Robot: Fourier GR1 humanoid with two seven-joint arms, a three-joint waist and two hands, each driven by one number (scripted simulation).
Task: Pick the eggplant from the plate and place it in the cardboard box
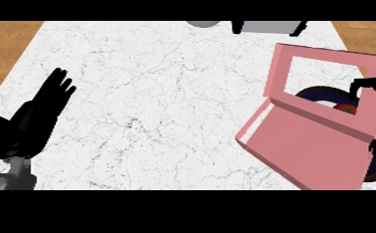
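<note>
Pink cardboard box (308, 142), one, near right on the white worktop (169, 87), its flaps raised and hiding much of what is behind.

Through the opening: the dark rim of one plate (323, 91), with a small red-green patch (346, 109) beside it. No eggplant plainly seen, so its spot and long axis cannot be told, though it is likely there.

Right hand (365, 84) shows only as black bits at the right edge, just beside plate and box. Clenched or released, cannot tell. It is far the nearer hand.

Left hand (40, 112) rests at the left edge, fingers straight, released, well apart from the box.

Far edge: one grey round thing (202, 23), one grey block (268, 26).
</note>
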